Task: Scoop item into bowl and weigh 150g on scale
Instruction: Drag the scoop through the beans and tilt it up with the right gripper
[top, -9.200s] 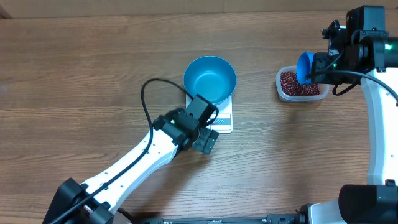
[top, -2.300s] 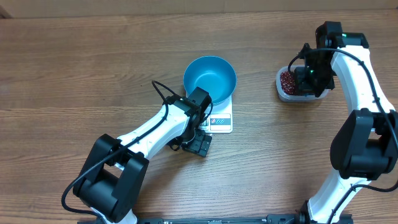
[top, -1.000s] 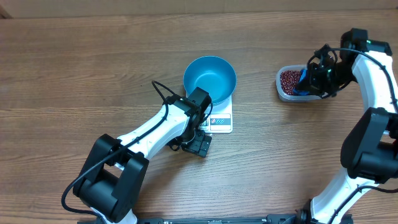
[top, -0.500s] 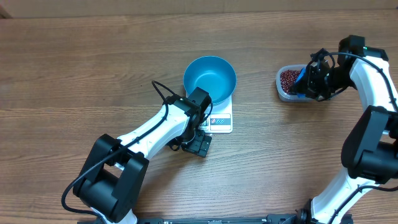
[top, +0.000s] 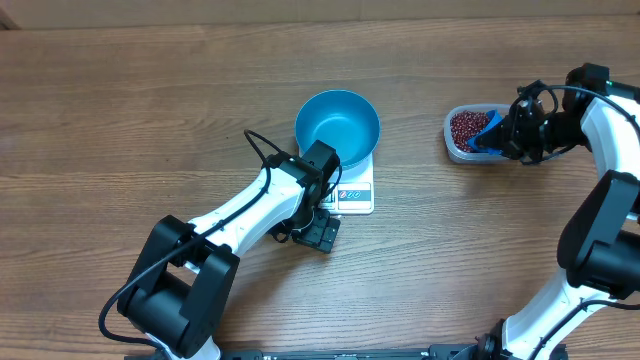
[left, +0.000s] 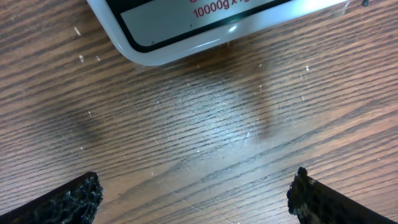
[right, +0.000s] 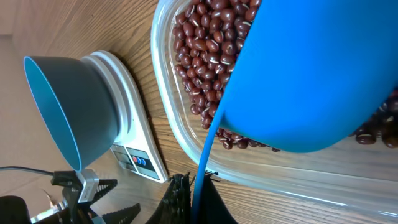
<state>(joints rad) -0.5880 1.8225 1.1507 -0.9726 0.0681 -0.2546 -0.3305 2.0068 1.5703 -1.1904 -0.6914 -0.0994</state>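
The right gripper (right: 194, 200) is pinched tight on the handle of a blue scoop (right: 298, 74). The scoop's round cup is tipped over the beans (right: 205, 50) inside the clear tub (right: 166, 112), on the tub's 3 o'clock side when seen from above. The beans are small and dark red, and they are all in the tub.

The left gripper (left: 193, 199) is open wide with nothing in it. It is low over the wood table (top: 150, 100), at 7 o'clock from the white scale (top: 355, 195).

The blue bowl (top: 337, 125) sits on the scale with no beans in it. The tub is at 3 o'clock from the bowl, well apart.
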